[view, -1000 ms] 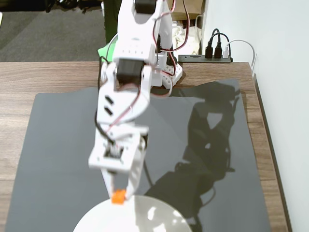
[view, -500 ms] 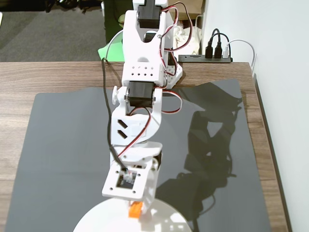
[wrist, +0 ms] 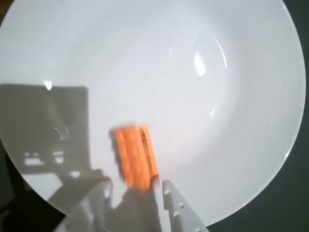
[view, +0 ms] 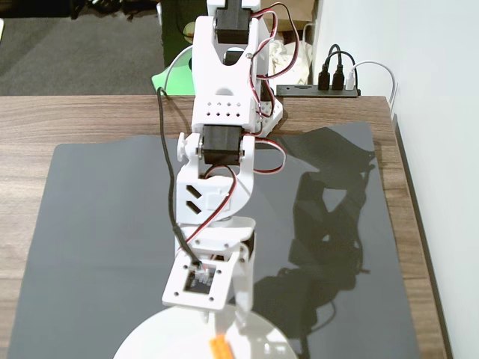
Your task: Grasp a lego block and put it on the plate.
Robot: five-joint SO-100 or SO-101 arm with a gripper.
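Note:
The white plate [wrist: 217,96] fills the wrist view, and its far rim shows at the bottom of the fixed view [view: 150,340]. The orange lego block [wrist: 136,155] is on the plate's surface, blurred, just ahead of my fingertips. It also shows in the fixed view [view: 219,348]. My gripper [wrist: 136,186] hangs low over the plate with its jaws apart, one white finger on each side of the block's near end, and neither visibly presses the block. In the fixed view the gripper [view: 224,331] points down at the plate's far part.
A black mat [view: 97,247] covers the wooden table [view: 75,120]. The arm's base [view: 262,112] stands at the table's far edge. A power strip [view: 318,90] with plugs lies to the right of it. A white wall [view: 441,112] runs along the right.

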